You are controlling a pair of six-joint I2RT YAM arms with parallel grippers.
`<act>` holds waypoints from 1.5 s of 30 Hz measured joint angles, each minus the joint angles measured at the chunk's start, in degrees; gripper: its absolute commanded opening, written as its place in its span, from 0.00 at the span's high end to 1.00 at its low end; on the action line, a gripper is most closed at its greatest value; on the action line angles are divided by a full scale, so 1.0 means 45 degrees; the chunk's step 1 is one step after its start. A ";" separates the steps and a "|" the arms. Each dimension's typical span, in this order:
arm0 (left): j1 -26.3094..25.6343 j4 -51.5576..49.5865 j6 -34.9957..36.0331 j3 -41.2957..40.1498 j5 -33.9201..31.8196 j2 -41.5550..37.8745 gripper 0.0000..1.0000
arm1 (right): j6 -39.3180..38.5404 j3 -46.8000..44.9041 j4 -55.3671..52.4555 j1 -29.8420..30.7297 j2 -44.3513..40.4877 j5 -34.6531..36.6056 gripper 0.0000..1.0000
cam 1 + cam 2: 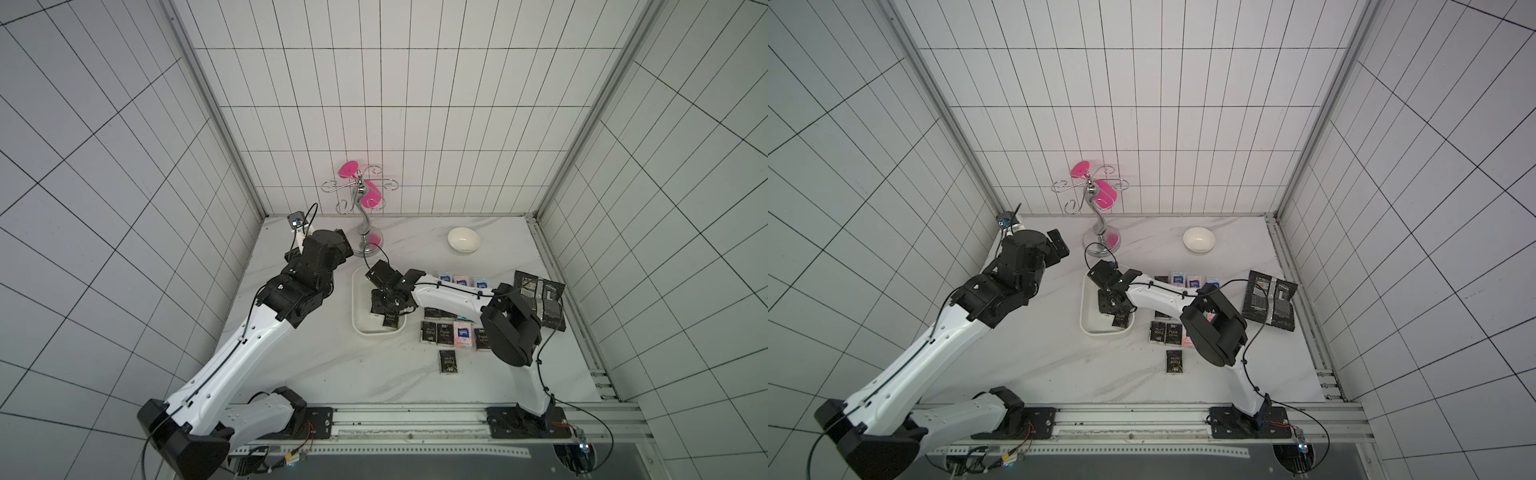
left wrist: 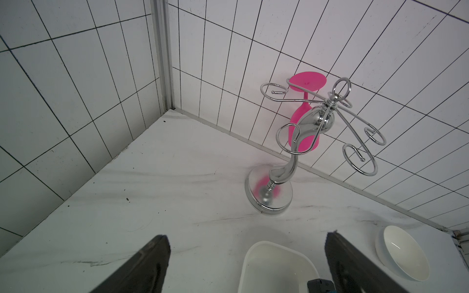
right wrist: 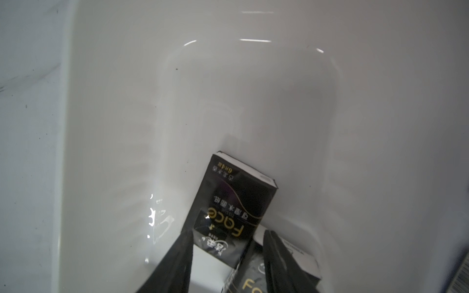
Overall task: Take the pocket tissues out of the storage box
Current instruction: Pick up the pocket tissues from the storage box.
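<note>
Right gripper low inside box, jaws apart astride a black pack, apparently not clamped. Second pack touches it. Other packs already out on table. Step: picking. Next move probably needs squeeze, then lift over rim. Left gripper spread, empty.

the right pincer sits low in the storage box, over two pocket tissues that lie touching each other on the box floor. to this pincer's right, outside the box, more packs lie in rows on the tabletop, with foil pouches farther right. beyond the pincer stand a bowl and a glass rack. the left pincer hovers beyond it, to its left.
</note>
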 measured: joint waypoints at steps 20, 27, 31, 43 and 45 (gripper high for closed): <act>0.0000 -0.0005 0.0073 0.0005 0.0029 -0.0005 0.01 | 0.0389 -0.0073 0.0646 -0.0568 0.0665 -0.0981 0.75; 0.0000 -0.0010 0.0151 0.0034 0.0024 -0.0034 0.02 | 0.0306 0.0097 0.0869 -0.0568 0.0738 -0.1035 0.97; 0.0000 -0.0010 0.0194 0.0034 0.0024 -0.0034 0.02 | 0.0204 0.0097 0.0952 -0.0568 0.0733 -0.1069 1.00; 0.0160 -0.0010 0.0321 0.0219 -0.0024 -0.0034 0.01 | 0.0083 -0.1200 0.1569 -0.0568 -0.1622 -0.1209 1.00; 0.0155 -0.0010 0.0316 0.0219 -0.0019 -0.0029 0.02 | 0.0078 -0.1477 0.1729 -0.0573 -0.2327 -0.1200 1.00</act>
